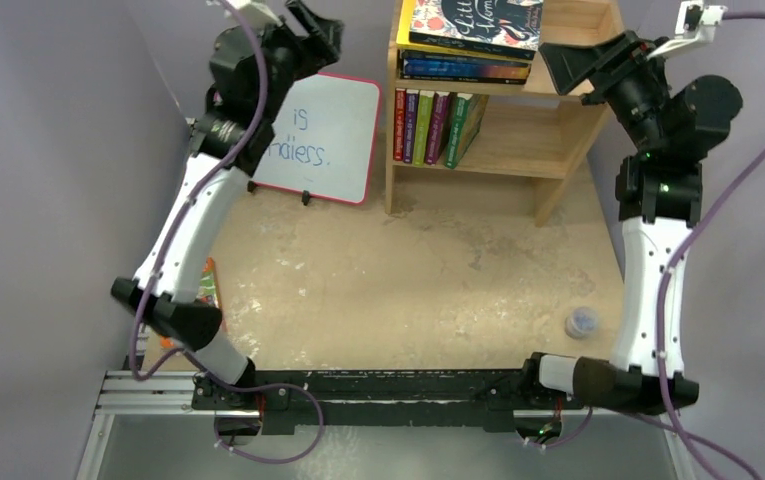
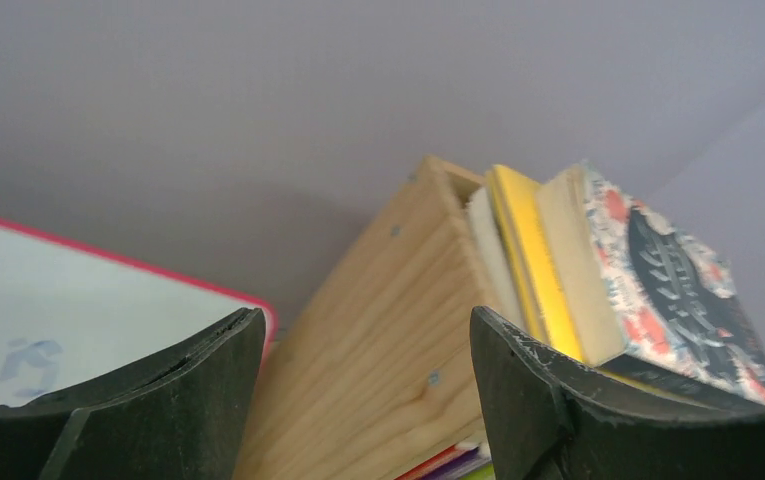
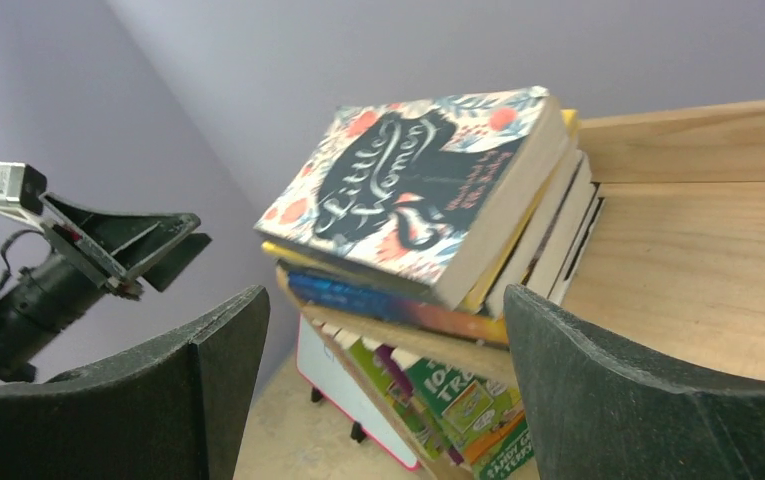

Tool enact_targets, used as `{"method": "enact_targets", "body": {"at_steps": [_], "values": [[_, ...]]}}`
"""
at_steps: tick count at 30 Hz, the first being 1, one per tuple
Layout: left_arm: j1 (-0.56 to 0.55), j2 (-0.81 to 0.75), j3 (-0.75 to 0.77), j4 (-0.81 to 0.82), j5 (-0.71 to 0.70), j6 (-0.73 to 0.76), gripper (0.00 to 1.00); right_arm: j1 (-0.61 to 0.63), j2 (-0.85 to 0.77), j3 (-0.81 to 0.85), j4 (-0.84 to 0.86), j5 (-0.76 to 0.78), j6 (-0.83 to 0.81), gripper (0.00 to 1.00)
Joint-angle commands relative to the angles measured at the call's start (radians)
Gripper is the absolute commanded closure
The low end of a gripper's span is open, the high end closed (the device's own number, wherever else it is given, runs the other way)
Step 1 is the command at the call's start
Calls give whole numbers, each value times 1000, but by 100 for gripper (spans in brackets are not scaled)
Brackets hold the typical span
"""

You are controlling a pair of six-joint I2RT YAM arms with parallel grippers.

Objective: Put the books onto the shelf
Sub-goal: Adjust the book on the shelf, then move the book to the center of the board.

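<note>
Lilac walls close in a worn tan bench [image 1: 408,280], and we take the shelf [image 1: 548,140] at its far edge as our landmark.

Our left claw [image 1: 308,25] hangs raised to the left of the shelf, level with its top, jaws spread wide and holding nothing; in its wrist view the shelf's side panel shows between the two black fingers [image 2: 558,400]. Our right claw [image 1: 583,65] hovers at the shelf's right end, over the top tier, also wide open and empty, its fingers [image 3: 638,400] framing the stack from the side.

On the shelf's top tier, at its left end, a stack of books [image 1: 473,45] lies flat, with the floral "Little Women" [image 3: 418,185] uppermost, a yellow cover just beneath it and a dark blue one at the bottom. On the lower tier, also toward the left, more books [image 1: 438,128] stand upright, spines out in red, green and purple, the rightmost leaning.

Left of the shelf a pink-edged whiteboard [image 1: 318,140] stands propped, below the left claw. Far forward and left of the shelf, one more bright cover [image 1: 208,285] peeks out from under the left arm at the bench edge. Well forward of the shelf's right end sits a small round container [image 1: 583,322].
</note>
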Motion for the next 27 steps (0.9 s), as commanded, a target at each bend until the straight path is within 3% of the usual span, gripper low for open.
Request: {"method": "enact_targets", "body": {"at_steps": [1, 6, 9, 11, 15, 19, 23, 27], "values": [[3, -232, -144, -193, -264, 150, 25, 1, -108, -82, -4, -53, -107, 14], [29, -365, -387, -496, -610, 174, 22, 2, -224, -235, -42, -130, -164, 17], [116, -374, -475, -676, -784, 125, 21, 4, -284, -348, -3, -183, -117, 18], [211, -379, -547, -744, -820, 103, 21, 7, -317, -422, 17, -202, -92, 19], [450, -414, -772, -678, -741, 76, 20, 12, -373, -540, -13, -198, -92, 19], [604, -369, -902, -559, -643, -21, 16, 46, -402, -617, -85, -184, -115, 20], [759, -212, -906, -544, -580, -79, 17, 82, -430, -722, -73, -173, -95, 20], [843, -194, -964, -464, -481, -80, 16, 110, -439, -757, -94, -138, -110, 20]]}}
